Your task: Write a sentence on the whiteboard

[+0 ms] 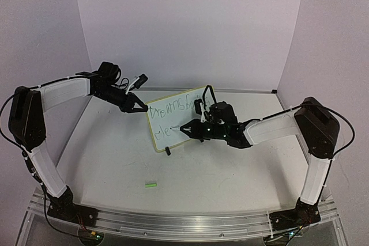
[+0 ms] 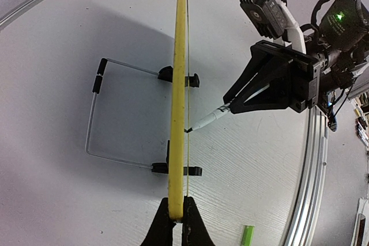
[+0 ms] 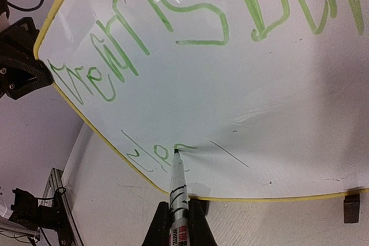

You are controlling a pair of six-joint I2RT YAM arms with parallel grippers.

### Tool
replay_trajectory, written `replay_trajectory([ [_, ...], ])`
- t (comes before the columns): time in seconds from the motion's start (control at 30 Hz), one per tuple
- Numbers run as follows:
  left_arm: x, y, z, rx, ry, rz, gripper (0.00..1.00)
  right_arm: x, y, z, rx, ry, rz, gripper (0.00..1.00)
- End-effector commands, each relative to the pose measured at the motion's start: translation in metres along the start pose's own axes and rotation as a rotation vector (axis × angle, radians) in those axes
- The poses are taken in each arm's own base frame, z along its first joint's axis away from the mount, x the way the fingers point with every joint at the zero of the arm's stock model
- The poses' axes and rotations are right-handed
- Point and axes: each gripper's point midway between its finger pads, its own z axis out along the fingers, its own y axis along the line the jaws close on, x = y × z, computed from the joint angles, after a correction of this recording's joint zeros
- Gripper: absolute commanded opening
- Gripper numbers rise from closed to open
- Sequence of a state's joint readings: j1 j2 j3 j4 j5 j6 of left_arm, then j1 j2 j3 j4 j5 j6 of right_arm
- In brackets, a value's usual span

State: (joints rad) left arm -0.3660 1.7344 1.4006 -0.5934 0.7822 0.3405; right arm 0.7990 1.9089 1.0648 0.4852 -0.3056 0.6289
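The whiteboard [image 1: 183,120] stands tilted on the table near the middle, its cream-yellow frame [image 2: 181,73] seen edge-on in the left wrist view. My left gripper [image 1: 145,107] [image 2: 176,203] is shut on the frame at the board's left edge. My right gripper [image 1: 184,129] [image 3: 179,205] is shut on a white marker [image 3: 176,182], whose tip touches the board's lower left. The sentence [image 3: 196,21] is green: a first line across the top and a few letters [image 3: 153,156] of a second line by the tip.
A green marker cap [image 1: 151,184] [image 2: 247,235] lies on the table in front of the board. The board's wire stand [image 2: 92,113] and black feet [image 3: 350,207] rest on the table. Purple walls close in the back and sides.
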Motion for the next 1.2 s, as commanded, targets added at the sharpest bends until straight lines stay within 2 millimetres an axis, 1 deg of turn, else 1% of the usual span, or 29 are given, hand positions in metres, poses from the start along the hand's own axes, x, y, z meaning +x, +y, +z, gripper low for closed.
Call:
replay_trajectory([
  [0.0, 0.009, -0.003, 0.001, -0.025, 0.046, 0.018, 0.00, 0.011, -0.019, 0.003, 0.046, 0.010, 0.006, 0.00],
  [0.1, 0.010, -0.003, 0.001, -0.026, 0.046, 0.017, 0.00, 0.017, -0.025, 0.002, 0.060, 0.022, 0.013, 0.00],
  [0.2, 0.009, -0.003, 0.000, -0.027, 0.046, 0.017, 0.00, 0.015, -0.026, 0.001, 0.073, 0.009, 0.015, 0.00],
  [0.33, 0.010, -0.002, 0.001, -0.027, 0.046, 0.017, 0.00, 0.000, -0.020, -0.003, 0.077, -0.035, 0.013, 0.00],
  [0.5, 0.010, -0.003, 0.001, -0.026, 0.047, 0.018, 0.00, -0.022, -0.005, -0.009, 0.056, -0.088, 0.005, 0.00],
  [0.67, 0.009, -0.003, 0.000, -0.030, 0.045, 0.019, 0.00, -0.035, 0.006, -0.013, 0.033, -0.115, -0.001, 0.00],
  [1.17, 0.009, -0.003, 0.000, -0.029, 0.045, 0.019, 0.00, -0.046, 0.015, -0.019, 0.018, -0.143, -0.005, 0.00],
])
